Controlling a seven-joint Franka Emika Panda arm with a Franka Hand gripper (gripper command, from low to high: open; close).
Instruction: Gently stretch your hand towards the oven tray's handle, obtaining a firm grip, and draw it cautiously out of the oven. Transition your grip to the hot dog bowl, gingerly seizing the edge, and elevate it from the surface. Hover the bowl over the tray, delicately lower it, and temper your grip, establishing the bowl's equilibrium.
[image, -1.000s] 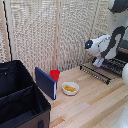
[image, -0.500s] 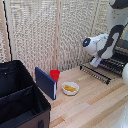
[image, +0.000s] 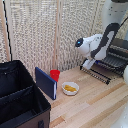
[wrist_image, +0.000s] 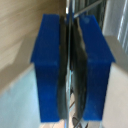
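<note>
In the exterior view my gripper (image: 88, 64) is at the front bar, the tray's handle (image: 93, 68), of the dark wire oven tray (image: 106, 64). The tray sticks out of the dark grey and silver oven (image: 119, 50) at the exterior view's right. In the wrist view my gripper (wrist_image: 70, 22) has its blue fingers (wrist_image: 50, 65) pressed close together with only a thin dark strip between them. The hot dog bowl (image: 70, 88), white with yellow food, stands on the wooden table, well apart from the gripper toward the exterior view's left.
A small red cup (image: 55, 75) stands behind the bowl. A blue panel (image: 46, 83) stands to the right of a big black open case (image: 20, 100) at the exterior view's left. A low black bar rail (image: 97, 75) lies before the oven. A slatted screen (image: 45, 35) stands behind.
My arm has shifted a little toward the exterior view's left, away from the oven, and the tray's front edge has come along with it. The bowl and the cup have not moved.
</note>
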